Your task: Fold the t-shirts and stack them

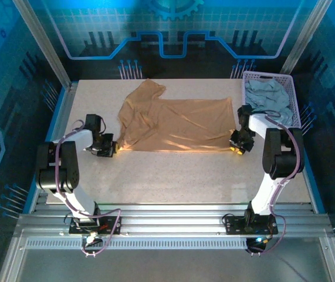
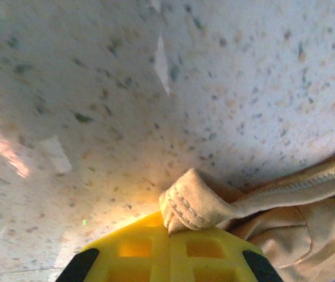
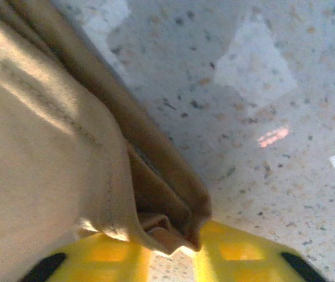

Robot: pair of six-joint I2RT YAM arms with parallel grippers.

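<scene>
A tan t-shirt (image 1: 176, 123) lies spread flat in the middle of the table, with one sleeve reaching towards the back left. My left gripper (image 1: 110, 147) sits at its near left corner. In the left wrist view this gripper (image 2: 172, 228) is shut, and the rolled hem corner (image 2: 196, 200) is pinched between its yellow fingers. My right gripper (image 1: 237, 147) is at the near right corner. Its yellow fingers (image 3: 237, 252) stand a little apart, closing on a bunched fold of the tan fabric (image 3: 38, 147). A pale grey-blue t-shirt (image 1: 266, 97) lies crumpled in the basket.
The lavender lattice basket (image 1: 291, 97) stands at the back right, close behind the right arm. Bare speckled tabletop (image 1: 173, 176) stretches between the shirt and the arm bases. Metal frame posts and rails run along the table's edges.
</scene>
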